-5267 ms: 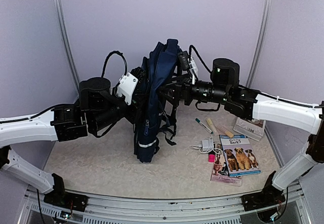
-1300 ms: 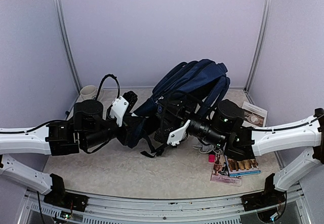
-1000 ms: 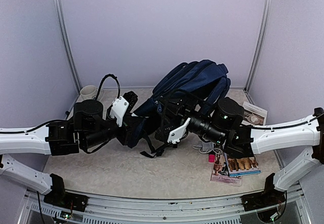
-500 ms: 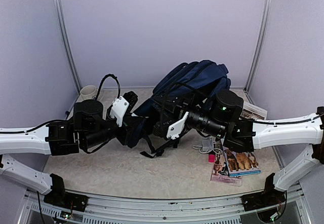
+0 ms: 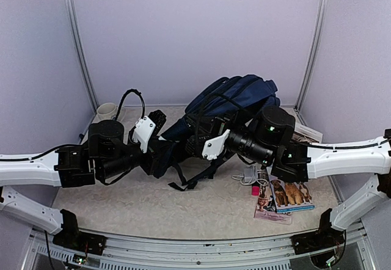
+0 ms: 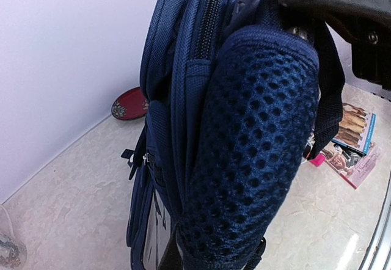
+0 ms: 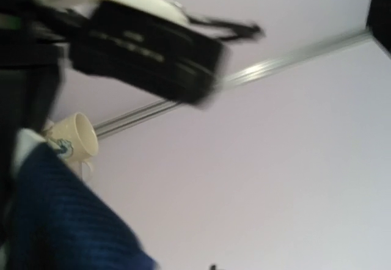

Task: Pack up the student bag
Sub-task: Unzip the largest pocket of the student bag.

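Now, near edge: both arms reach in from their bases across the worktop, elbows wide, wrists meeting in the middle.
Right front: a dog book overlaps another booklet. Just beside them are a pink item and a white cable, all out on the surface.
Left pincer: buried in the low end of the fabric. Its wrist view is filled with navy mesh padding and no fingers show, but it is most likely clamped.
Right pincer: nosed in against the middle of the bag from the right. Its own view is a blur of wall and navy cloth, so apart or together, I cannot tell.
Student bag: mid-worktop between the two wrists and tilted, with the low end by the left pincer and the bulk rising toward the back right. Dark straps trail down to the surface. The zip seen from the left wrist looks closed, and the main opening is out of sight.
Far left: a cream cup by the wall, well apart from the bag.
Far back: a red disc at the foot of the wall.
Progress: early, by my reading. The arms look busy positioning the bag and nothing shows as packed. The books, cable and pink item are all left to go in once an opening is presented.
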Tool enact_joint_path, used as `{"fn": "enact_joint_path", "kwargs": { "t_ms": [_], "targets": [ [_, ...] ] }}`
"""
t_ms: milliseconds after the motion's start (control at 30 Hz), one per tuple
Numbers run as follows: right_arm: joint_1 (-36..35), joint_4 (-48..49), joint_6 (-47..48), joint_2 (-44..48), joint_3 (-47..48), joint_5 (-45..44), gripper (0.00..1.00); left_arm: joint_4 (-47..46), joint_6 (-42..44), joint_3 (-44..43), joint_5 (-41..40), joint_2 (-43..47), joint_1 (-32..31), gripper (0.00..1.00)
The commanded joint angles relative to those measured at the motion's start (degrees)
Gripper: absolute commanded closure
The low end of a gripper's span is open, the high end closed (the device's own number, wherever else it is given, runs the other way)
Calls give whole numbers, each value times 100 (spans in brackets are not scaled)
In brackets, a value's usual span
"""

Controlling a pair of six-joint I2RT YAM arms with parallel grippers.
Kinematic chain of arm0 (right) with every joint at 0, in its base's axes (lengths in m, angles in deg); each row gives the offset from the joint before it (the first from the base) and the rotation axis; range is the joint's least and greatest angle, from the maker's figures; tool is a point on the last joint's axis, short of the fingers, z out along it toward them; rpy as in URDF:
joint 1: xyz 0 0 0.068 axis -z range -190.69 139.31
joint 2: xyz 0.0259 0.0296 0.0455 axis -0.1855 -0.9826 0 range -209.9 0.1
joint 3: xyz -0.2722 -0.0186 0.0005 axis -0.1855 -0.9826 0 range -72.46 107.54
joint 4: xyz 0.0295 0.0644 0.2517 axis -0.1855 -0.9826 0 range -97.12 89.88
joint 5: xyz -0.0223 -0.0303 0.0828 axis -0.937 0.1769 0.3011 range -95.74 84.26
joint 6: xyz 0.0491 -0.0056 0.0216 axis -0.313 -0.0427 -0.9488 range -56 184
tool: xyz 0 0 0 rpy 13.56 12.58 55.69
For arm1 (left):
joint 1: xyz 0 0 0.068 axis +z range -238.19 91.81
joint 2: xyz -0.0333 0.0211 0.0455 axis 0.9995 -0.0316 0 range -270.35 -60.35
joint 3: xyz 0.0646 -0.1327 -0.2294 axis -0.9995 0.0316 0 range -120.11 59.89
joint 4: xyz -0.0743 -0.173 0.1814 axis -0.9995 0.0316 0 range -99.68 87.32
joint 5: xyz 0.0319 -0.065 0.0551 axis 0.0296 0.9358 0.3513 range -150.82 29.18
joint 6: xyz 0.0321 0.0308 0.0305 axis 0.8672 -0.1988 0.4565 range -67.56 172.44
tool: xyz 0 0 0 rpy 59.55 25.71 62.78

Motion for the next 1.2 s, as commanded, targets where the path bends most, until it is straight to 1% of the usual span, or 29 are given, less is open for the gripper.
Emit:
{"fn": "enact_joint_path", "kwargs": {
  "t_ms": [0, 33, 100, 200, 267, 433, 467, 533, 567, 600, 633, 667, 733, 767, 800, 900, 967, 1000, 1067, 1133, 1167],
  "targets": [
    [431, 130, -1551, 418, 411, -625, 100, -808, 23, -196, -370, 470, -43, 100],
    [539, 51, -1999, 477, 521, -737, 100, -768, 38, -156, -418, 512, -31, 100],
    [764, -78, -2608, 690, 582, -771, 100, -679, 26, -74, -504, 599, -7, 100],
    [1157, -159, -3450, 1054, 540, -548, 100, -638, -58, 145, -539, 794, 34, 100],
    [1449, -299, -3913, 1285, 528, -322, 100, -635, -117, 310, -572, 945, 67, 100],
    [2262, -624, -4720, 1546, 526, -39, 100, -581, -257, 781, -599, 1388, 127, 100],
    [2441, -684, -4932, 1561, 558, 220, 100, -574, -263, 877, -567, 1483, 128, 100],
    [2611, -840, -5208, 1499, 672, 773, 100, -580, -198, 1068, -269, 1649, 122, 100],
    [2618, -942, -5230, 1434, 757, 1031, 100, -609, -98, 1167, 31, 1707, 108, 100],
    [2619, -1055, -5256, 1345, 875, 1343, 100, -652, 65, 1265, 556, 1747, 79, 100],
    [2619, -1177, -5317, 1252, 994, 1618, 100, -701, 158, 1344, 874, 1766, 34, 99],
    [2619, -1290, -5385, 1148, 1146, 1895, 100, -742, 209, 1377, 1101, 1755, -30, 84],
    [2599, -1371, -5537, 942, 1376, 2392, 100, -838, 224, 1355, 1291, 1767, -161, 18],
    [2558, -1410, -5596, 835, 1497, 2588, 100, -908, 240, 1325, 1305, 1811, -211, 3],
    [2500, -1457, -5619, 740, 1631, 2736, 100, -964, 254, 1266, 1343, 1880, -229, 1],
    [2232, -1644, -5565, 412, 2021, 3061, 100, -1149, 402, 952, 1722, 2145, -229, 1],
    [1981, -1725, -5434, 255, 2233, 3094, 100, -1580, 444, 723, 1894, 2221, -228, 1],
    [1793, -1739, -5366, 193, 2310, 3090, 100, -1710, 400, 594, 1825, 2162, -227, 1],
    [1547, -1712, -5295, 85, 2447, 3003, 100, -1746, 221, 203, 1443, 1759, -232, 3],
    [1370, -1652, -5308, -7, 2567, 2882, 100, -1458, -238, -322, 584, 1114, -225, 4],
    [1297, -1619, -5337, -43, 2604, 2797, 100, -1258, -357, -592, 401, 784, -231, 4]
  ]
}}
